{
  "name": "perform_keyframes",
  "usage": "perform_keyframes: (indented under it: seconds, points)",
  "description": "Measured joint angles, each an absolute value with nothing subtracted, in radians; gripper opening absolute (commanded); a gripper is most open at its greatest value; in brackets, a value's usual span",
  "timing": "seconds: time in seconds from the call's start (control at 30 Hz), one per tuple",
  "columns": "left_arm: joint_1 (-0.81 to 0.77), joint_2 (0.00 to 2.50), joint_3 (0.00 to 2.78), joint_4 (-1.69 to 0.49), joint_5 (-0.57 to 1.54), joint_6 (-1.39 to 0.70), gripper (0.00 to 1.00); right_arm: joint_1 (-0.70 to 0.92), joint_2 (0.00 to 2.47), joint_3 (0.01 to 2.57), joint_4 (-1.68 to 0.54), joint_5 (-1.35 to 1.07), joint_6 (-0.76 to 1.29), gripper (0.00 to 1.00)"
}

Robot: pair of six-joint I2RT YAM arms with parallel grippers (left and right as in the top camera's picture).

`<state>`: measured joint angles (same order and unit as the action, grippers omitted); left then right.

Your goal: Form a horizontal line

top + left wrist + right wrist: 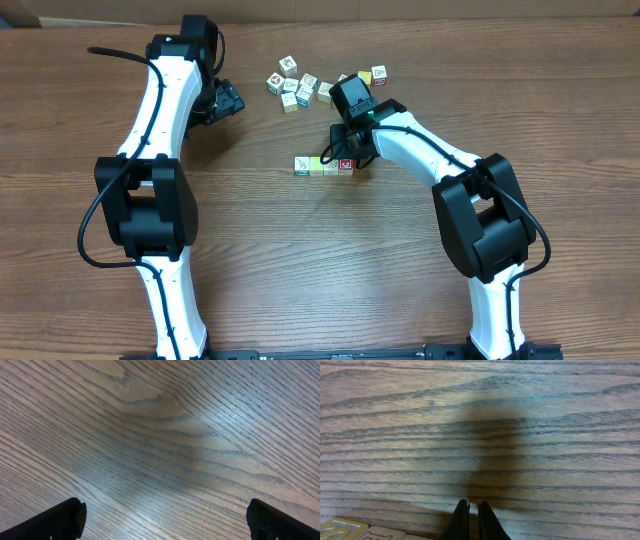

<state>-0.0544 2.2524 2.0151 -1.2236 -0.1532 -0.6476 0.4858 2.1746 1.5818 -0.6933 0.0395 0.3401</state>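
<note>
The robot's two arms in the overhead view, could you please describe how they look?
The left arm and right arm have white, rounded links joined by bulky black joint housings, with thin black cables looping alongside. A small green light shows near the right wrist. The left gripper and right gripper have plain matte black fingers, unmarked.

Overhead view: illumination bright and even; soft, short shadows lie on the wooden table (300, 260). Left wrist view: pale sheen at upper right, diffuse shadow across the centre. Right wrist view: dark, soft-edged shadow at centre; right gripper (473, 506) at bottom edge slightly blurred.
</note>
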Motion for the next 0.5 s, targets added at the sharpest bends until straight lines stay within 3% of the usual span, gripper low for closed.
perform_keyframes:
  seconds: [0.5]
  points:
    - [-0.054,2.252,2.015,-1.224,-0.153,-0.648,1.0,0.486,2.175,1.582,-0.702,0.04,0.339,0.05]
